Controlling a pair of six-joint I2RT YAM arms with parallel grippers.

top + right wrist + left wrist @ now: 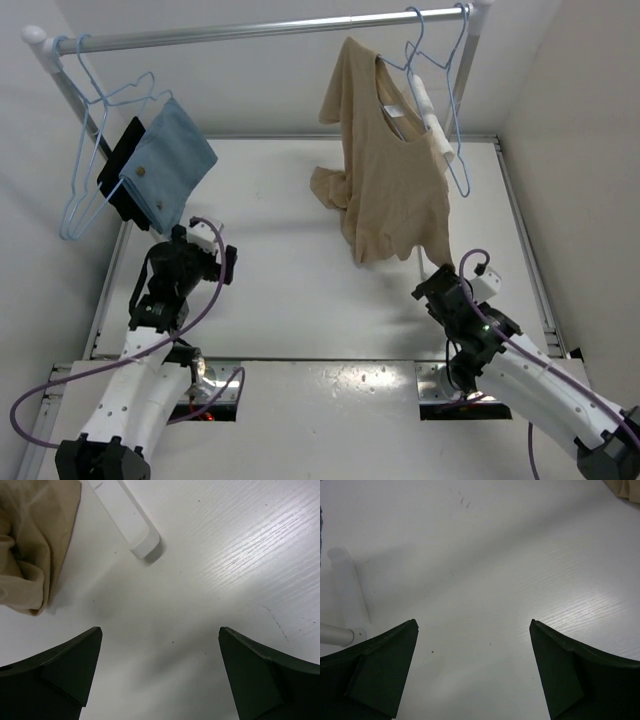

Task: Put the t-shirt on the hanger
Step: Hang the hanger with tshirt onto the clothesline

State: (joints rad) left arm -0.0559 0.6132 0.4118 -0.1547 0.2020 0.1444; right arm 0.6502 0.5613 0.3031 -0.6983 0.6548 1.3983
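The left gripper (pixel 205 250) is spread wide and holds nothing. In its wrist view the two dark fingers (pixel 385 670) stand far apart over the bare white table (pixel 485 570), and neither tip clearly touches it. Ahead and to its left stands a white post (pixel 350 590). At the far upper right edge only a small beige corner of the shirt (pixel 626 489) shows, the rest cut off.

The right gripper (pixel 440 290) is just as wide open and empty, its fingers (pixel 270 675) apart above the table. Ahead and to its left hangs the lower part of the shirt (pixel 35 540), bunched in folds. I cannot tell whether its hem rests on the table or hangs just above it. Straight ahead, just beside the shirt, a flat white bar, the rack's foot, ends with a shadow beside it.

From above, the shirt (pixel 390 180) hangs beyond the right gripper, well apart from the left one. It is draped on the thin blue hanger (pixel 410 45), which is hooked on the rail (pixel 250 30). One shoulder sits high and the neck opening sags open, so most of the wire is hidden inside the cloth. How far the hanger reaches into the other shoulder is hard to make out. The fingertips of both grippers are too small and dark to separate in this view.
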